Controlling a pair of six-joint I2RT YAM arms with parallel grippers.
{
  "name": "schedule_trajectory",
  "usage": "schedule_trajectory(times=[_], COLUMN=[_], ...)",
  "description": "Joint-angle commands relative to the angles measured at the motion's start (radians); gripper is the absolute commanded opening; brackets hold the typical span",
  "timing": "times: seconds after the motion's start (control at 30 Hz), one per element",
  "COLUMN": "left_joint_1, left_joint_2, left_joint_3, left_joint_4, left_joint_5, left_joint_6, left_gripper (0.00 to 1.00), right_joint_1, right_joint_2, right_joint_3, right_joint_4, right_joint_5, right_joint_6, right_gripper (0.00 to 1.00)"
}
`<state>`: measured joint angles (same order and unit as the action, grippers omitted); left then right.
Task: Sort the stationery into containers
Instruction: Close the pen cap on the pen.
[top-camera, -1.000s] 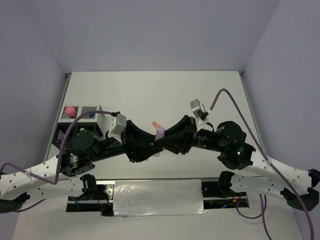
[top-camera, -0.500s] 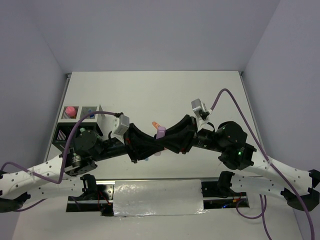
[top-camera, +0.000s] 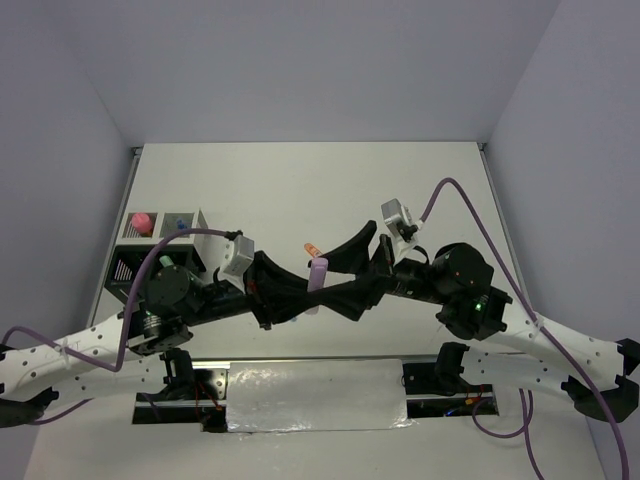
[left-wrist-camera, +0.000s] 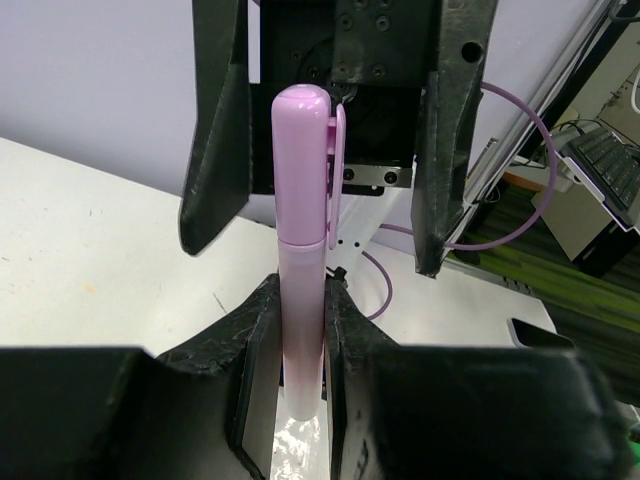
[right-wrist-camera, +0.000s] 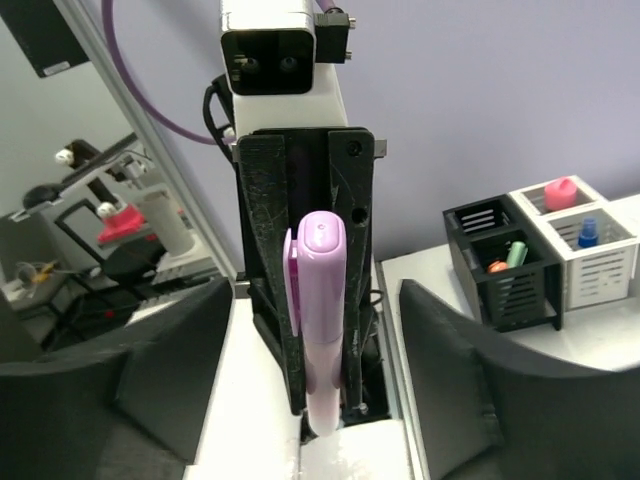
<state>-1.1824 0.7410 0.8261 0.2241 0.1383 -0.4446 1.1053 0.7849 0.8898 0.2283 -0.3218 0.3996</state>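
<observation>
While the left end effector (left-wrist-camera: 300, 345) is clamped on the lower barrel of a purple highlighter pen (left-wrist-camera: 303, 230), the right end effector (top-camera: 347, 270) faces it with its jaws spread wide, one black finger on each side of the pen's capped end and neither touching it. The two arms meet nose to nose above the middle of the white counter (top-camera: 300, 190), toward its near edge, with the pen held between them. Seen from the left wrist, the pen stands straight up out of the grip, its clip turned to the right. From the right wrist, the cap points up, centred in the gap between that arm's own fingers (right-wrist-camera: 170, 370). A small orange item (top-camera: 313, 247) lies on the counter just beyond the pen. Well apart from the pen, at the counter's left edge, stands the desk organizer (right-wrist-camera: 470, 262). One of its white compartments holds a pink-capped tube (right-wrist-camera: 560, 192) and the next a blue-capped bottle (right-wrist-camera: 588, 232). A black slatted compartment holds an orange-tipped piece (right-wrist-camera: 497, 266) and a green pen (right-wrist-camera: 516, 252).
</observation>
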Motion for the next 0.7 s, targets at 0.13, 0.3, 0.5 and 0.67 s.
schedule_trajectory(times=[0.13, 0.3, 0.5, 0.67], left_joint_1=[-0.002, -0.002, -0.003, -0.003], left_joint_2=[-0.028, -0.017, -0.012, -0.005], left_joint_3=[-0.005, -0.031, -0.038, -0.027], left_joint_4=[0.055, 0.089, 0.096, 0.080], left_joint_5=[0.035, 0.072, 0.083, 0.073], left_joint_6=[0.040, 0.027, 0.020, 0.018], left_gripper=[0.00, 0.00, 0.00, 0.00], right_joint_1=[-0.001, -0.001, -0.001, -0.001], right_joint_2=[-0.032, -0.020, -0.009, 0.002], right_joint_3=[0.009, 0.080, 0.129, 0.138], right_joint_4=[0.014, -0.091, -0.106, -0.090], right_joint_5=[0.012, 0.116, 0.079, 0.018], right_joint_6=[-0.025, -0.073, -0.097, -0.090], right_gripper=[0.86, 0.88, 0.85, 0.65])
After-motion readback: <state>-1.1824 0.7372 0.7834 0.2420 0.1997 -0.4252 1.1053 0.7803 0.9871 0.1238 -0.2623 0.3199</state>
